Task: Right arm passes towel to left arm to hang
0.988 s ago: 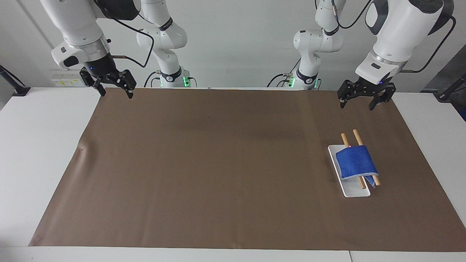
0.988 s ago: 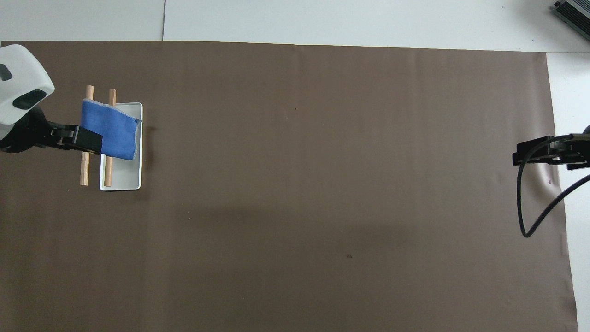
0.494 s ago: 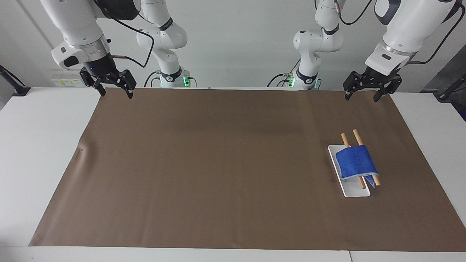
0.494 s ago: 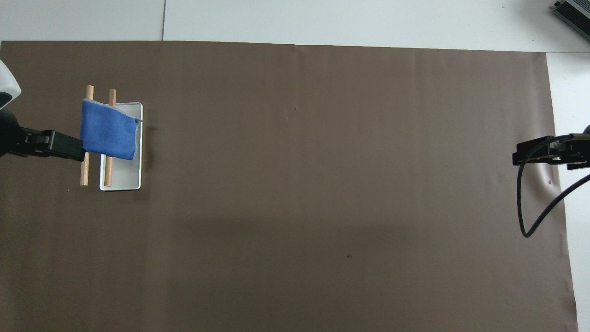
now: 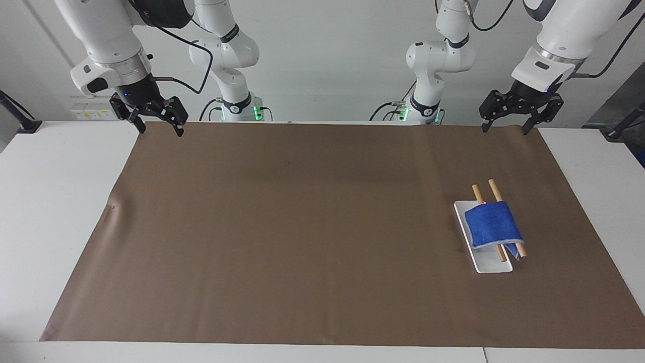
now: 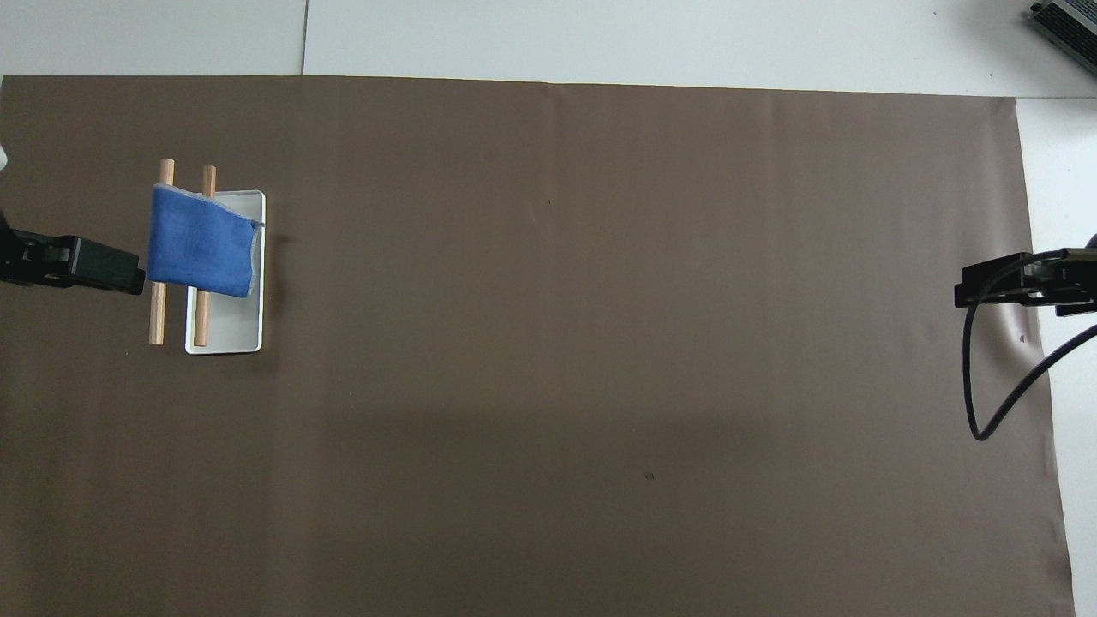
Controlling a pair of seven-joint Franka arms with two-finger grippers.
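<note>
Table point(image 5: 60, 201): white top, almost wholly covered by the mat
Mat point(image 5: 302, 227): brown sheet spread across the work area, a small crease near the right arm's end
Right arm point(image 5: 108, 40): white, comes down over the mat's corner nearest the robots at its own end of the table
Left arm point(image 5: 564, 35): white, raised over the mat's edge nearest the robots at its own end
Right gripper point(image 5: 160, 126): black, jaws apart, nothing between them, up in the air over the mat's corner
Left gripper point(image 5: 505, 128): black, jaws apart and empty, over the mat's edge, well apart from the towel
Tray point(image 5: 491, 264): white, oblong, on the mat toward the left arm's end
Rods point(image 5: 495, 189): two wooden dowels side by side, one above the tray, the other just beside it
Towel point(image 5: 491, 224): deep blue with pale edging, draped over both rods above the tray, no gripper touching it
</note>
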